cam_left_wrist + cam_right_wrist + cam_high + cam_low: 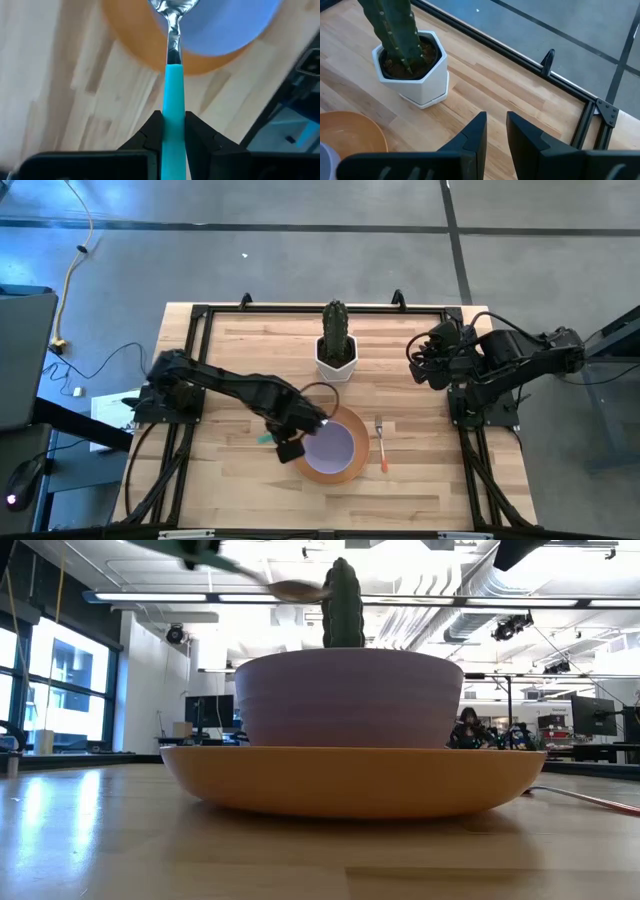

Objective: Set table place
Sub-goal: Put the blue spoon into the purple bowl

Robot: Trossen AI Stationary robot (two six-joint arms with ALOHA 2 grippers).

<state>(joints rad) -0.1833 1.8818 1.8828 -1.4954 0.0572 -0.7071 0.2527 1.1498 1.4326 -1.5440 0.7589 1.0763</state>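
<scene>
1. While I watch from the overhead camera, the left gripper (290, 442) sits over the near-middle of the table (240, 490), at the edge of the plate (310, 468) farthest from the right arm.
2. Its fingers are pinched on the green handle of the spoon (173, 90), which points away from the gripper so that its metal head hangs over the bowl (333, 445).
3. The bowl, lavender, sits in the orange plate, just ahead of the gripper; the level camera shows the spoon's head well above the bowl's rim, not touching it.
4. The fork (381, 445) lies flat on the table beyond the plate from this gripper, on the side toward the right arm.
5. The right gripper (495, 131) waits by the far right corner, fingers slightly apart and holding nothing, with the cactus (400, 35) in its white pot in front of it.
6. Risk, as I judge it: the grip is around the middle of a slim handle, so the spoon could pivot or slip if I tilt the wrist.
7. Lowering from here would drop the spoon into the bowl rather than beside the plate, and a low sideways move could clip the bowl's rim and shove the plate.
</scene>
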